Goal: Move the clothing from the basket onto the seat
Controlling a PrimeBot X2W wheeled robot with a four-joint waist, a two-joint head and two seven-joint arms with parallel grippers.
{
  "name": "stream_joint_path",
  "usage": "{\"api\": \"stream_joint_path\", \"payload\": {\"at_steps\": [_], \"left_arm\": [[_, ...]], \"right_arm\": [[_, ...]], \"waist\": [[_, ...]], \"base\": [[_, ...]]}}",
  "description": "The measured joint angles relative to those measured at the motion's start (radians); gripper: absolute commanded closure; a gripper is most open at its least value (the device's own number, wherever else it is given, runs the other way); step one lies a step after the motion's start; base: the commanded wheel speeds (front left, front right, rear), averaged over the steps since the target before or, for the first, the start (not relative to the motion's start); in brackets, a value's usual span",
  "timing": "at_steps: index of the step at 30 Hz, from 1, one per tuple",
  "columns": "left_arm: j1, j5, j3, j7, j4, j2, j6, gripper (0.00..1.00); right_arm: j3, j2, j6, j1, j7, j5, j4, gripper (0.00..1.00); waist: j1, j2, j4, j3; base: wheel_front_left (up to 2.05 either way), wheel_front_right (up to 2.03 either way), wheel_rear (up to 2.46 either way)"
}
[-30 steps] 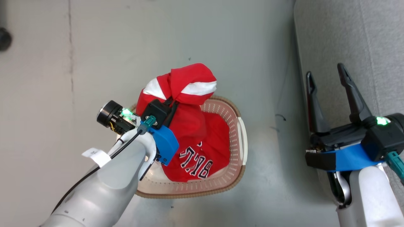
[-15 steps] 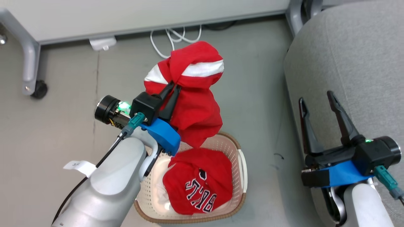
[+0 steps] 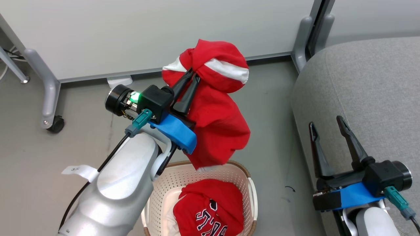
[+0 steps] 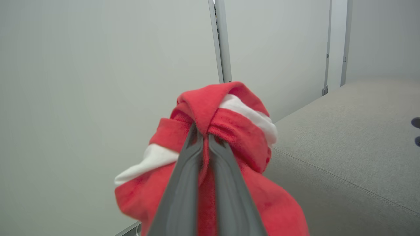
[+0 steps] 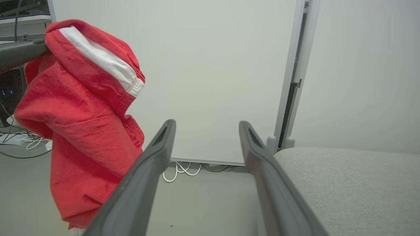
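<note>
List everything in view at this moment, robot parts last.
banded garment: one, red with white bands, hanging above the basket
jersey: one, red with lettering, in the basket
basket: one, cream with brown rim, on the floor
seat: one, grey, at the right
panel: one, white, behind the basket
caster: one, black, far left
cable: at least one, white, looped under the panel
left gripper: one, dark, shut on the banded garment
right gripper: one, dark, open, by the seat's edge

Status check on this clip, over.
Left end effector shut on white-banded garment, hanging above basket. Right end effector open, empty. Jersey in basket. Path to seat open.
</note>
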Motion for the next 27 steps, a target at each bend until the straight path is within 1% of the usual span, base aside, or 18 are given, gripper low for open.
{"api": "stream_joint_path", "payload": {"at_steps": [8, 13, 16, 20, 23, 27], "left_arm": [[-0.004, 0.004, -0.002, 0.0, -0.018, -0.005, -0.007, 1.0], [-0.002, 0.008, -0.004, 0.0, -0.023, -0.008, -0.009, 1.0], [-0.001, 0.009, -0.005, 0.0, -0.024, -0.009, -0.011, 1.0], [-0.002, 0.011, -0.005, 0.0, -0.024, -0.011, -0.012, 1.0], [-0.003, 0.016, -0.008, 0.0, -0.024, -0.016, -0.012, 1.0], [-0.015, 0.016, -0.018, 0.0, -0.024, -0.028, -0.016, 1.0]], "right_arm": [[0.015, 0.0, 0.0, 0.012, 0.0, 0.014, 0.0, 0.0], [0.043, 0.0, 0.0, 0.011, 0.0, 0.009, -0.009, 0.0], [0.078, 0.0, 0.0, -0.001, 0.0, -0.005, -0.016, 0.0], [0.15, -0.008, 0.0, -0.047, 0.0, -0.031, -0.016, 0.0], [0.209, -0.036, 0.0, -0.085, 0.0, -0.041, 0.014, 0.0], [0.266, -0.058, 0.0, -0.125, 0.0, -0.047, 0.068, 0.0]], "waist": [[0.0, 0.0, 0.007, -0.027], [0.0001, 0.0, 0.012, -0.028], [0.0002, 0.0, 0.014, -0.027], [0.0001, 0.0, 0.017, -0.022], [0.0002, 0.0, 0.023, -0.019], [0.0002, 0.0, 0.038, -0.014]], "base": [[0.0, 0.0, 0.0], [0.0, 0.0, 0.0], [0.0, 0.0, 0.0], [0.0, 0.0, 0.0], [0.0, 0.0, 0.0], [0.0, 0.0, 0.0]]}}
